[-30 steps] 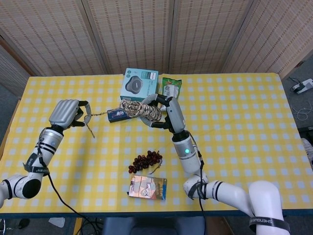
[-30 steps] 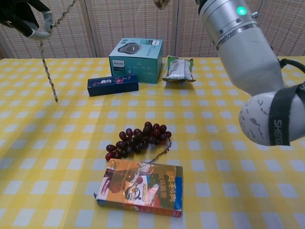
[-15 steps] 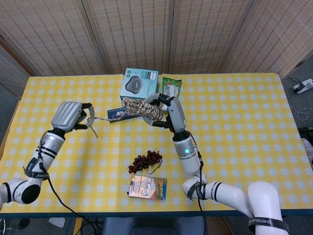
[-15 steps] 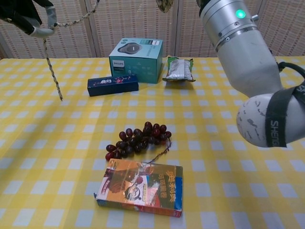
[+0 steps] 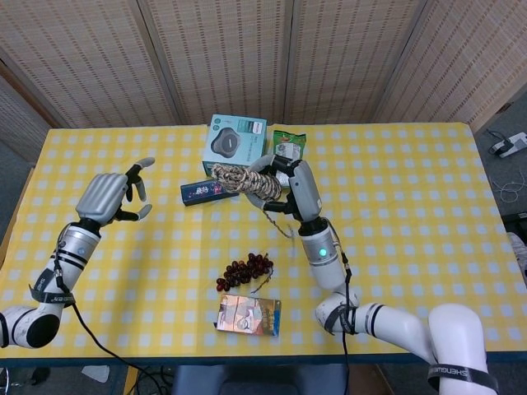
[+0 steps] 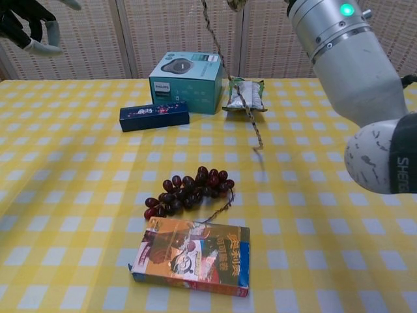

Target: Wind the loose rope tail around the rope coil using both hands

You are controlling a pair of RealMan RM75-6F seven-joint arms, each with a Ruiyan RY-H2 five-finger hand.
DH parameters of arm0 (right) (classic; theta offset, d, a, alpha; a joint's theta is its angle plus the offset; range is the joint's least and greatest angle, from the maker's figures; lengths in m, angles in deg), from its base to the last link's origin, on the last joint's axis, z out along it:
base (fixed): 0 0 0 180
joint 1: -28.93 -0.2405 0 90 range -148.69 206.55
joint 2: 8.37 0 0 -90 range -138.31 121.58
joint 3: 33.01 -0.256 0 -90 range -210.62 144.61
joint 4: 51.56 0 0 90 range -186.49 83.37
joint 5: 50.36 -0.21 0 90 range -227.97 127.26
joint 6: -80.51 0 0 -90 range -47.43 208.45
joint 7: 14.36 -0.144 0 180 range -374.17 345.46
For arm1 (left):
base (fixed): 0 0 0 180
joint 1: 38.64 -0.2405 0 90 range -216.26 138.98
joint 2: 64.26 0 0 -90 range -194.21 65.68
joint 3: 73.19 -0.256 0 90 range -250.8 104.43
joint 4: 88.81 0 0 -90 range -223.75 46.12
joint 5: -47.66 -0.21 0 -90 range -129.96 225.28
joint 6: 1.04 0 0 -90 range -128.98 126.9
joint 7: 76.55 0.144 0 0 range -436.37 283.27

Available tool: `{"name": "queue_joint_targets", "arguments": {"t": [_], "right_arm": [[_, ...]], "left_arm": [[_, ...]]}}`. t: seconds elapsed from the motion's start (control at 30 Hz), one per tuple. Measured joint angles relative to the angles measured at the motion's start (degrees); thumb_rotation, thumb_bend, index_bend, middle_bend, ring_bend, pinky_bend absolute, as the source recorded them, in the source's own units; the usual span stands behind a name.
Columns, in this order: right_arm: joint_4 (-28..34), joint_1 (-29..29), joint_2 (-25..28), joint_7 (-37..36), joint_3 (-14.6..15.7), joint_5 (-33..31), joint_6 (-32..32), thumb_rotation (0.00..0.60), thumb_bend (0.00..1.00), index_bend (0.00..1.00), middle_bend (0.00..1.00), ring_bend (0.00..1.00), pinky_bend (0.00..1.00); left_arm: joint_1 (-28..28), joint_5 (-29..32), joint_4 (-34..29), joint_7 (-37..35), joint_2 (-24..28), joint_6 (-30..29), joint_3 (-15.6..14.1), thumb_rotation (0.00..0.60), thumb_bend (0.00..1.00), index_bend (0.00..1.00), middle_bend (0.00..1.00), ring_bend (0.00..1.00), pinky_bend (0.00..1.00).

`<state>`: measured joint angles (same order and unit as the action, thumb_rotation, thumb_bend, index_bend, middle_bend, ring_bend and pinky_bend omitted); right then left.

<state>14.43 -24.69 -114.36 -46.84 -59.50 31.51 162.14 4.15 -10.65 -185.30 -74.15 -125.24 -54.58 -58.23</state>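
Overhead, yellow checked tablecloth, woven screen panels behind, grey floor beside.

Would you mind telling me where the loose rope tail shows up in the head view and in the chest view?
Head view: rope tail hangs below the coil, centre, above the grapes.
Chest view: rope tail drops from the top edge, ending right of the teal box.
Shared landmark: the grapes.
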Motion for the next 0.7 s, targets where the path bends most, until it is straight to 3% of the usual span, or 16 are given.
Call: {"name": "queue_joint_targets", "arguments": {"t": [0.1, 0.33, 0.7], "right_arm": [[1.79, 0.87, 2.10, 0.91, 0.80, 0.45, -0.39, 0.600, 0.26, 0.90, 0.72, 0.58, 0.63], [6.81, 3.70, 7.96, 3.26, 2.85, 1.15, -1.55, 0.600, 0.27, 0.90, 0.72, 0.58, 0.63], [12.24, 8.69, 14.49, 4.89, 5.41, 1.60, -1.37, 0.600, 0.27, 0.90, 0.72, 0.58, 0.63]], "left_arm": [[-0.99, 1.11, 0.49, -0.40, 0.15, -0.53, -0.20, 0.600, 0.29, 0.10, 0.35, 0.37, 0.54], [-4.25, 3.30, 3.22, -1.19, -0.02, -3.42, -0.98, 0.600, 0.29, 0.13, 0.35, 0.36, 0.49], [-11.03, 3.70, 13.33, -0.93, -2.51, -8.04, -4.60, 0.600, 0.29, 0.18, 0.35, 0.35, 0.45]]}}
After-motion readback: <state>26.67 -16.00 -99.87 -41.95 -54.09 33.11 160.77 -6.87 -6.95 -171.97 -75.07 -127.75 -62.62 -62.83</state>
